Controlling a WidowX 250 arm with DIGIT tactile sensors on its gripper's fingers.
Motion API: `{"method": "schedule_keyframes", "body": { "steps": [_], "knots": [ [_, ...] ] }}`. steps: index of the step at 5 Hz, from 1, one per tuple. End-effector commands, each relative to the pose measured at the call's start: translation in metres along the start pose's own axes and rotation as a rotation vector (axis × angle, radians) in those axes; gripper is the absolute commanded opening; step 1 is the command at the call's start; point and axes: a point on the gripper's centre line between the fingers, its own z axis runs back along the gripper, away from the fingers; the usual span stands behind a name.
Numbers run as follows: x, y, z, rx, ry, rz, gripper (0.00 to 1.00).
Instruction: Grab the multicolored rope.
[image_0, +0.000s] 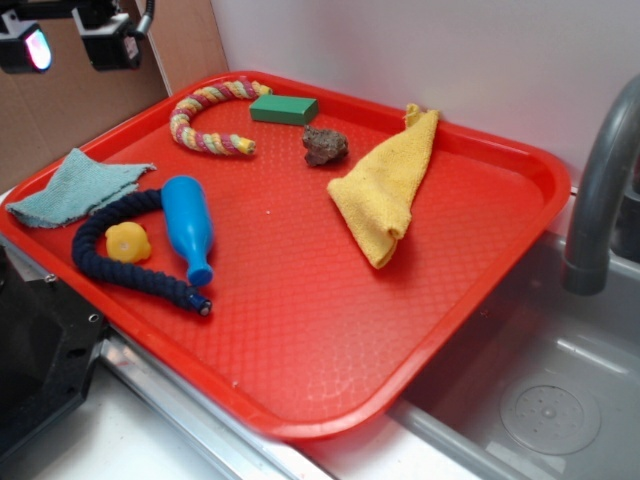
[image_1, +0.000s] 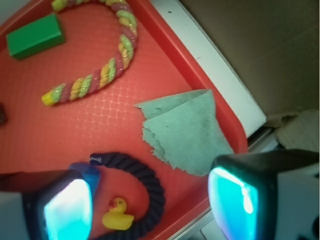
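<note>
The multicolored rope (image_0: 205, 117), twisted in pink, yellow and pale green, lies in a C-shaped curve at the back left of the red tray (image_0: 330, 330). In the wrist view the multicolored rope (image_1: 107, 55) curves across the top. My gripper (image_0: 85, 40) hangs high above the tray's left corner, well away from the rope. Seen from the wrist, the gripper (image_1: 150, 207) is open, its two glowing pads wide apart with nothing held between them; below the gap lie the dark navy rope (image_1: 145, 185) and a yellow duck (image_1: 117, 215).
On the tray: green block (image_0: 284, 108), brown rock (image_0: 325, 146), yellow cloth (image_0: 390, 185), blue bottle (image_0: 188, 225), navy rope (image_0: 120, 270) around the duck (image_0: 128, 242), teal cloth (image_0: 75, 187) at the left edge. A sink with a grey faucet (image_0: 600, 190) is on the right.
</note>
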Motion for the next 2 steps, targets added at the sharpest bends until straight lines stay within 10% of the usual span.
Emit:
{"method": "schedule_keyframes", "body": {
  "steps": [1,2],
  "knots": [
    [0.002,0.007,0.007,-0.003,-0.032,0.005,1.0],
    [0.028,-0.001,-0.016,-0.019,-0.056,0.203,1.0]
  ]
}}
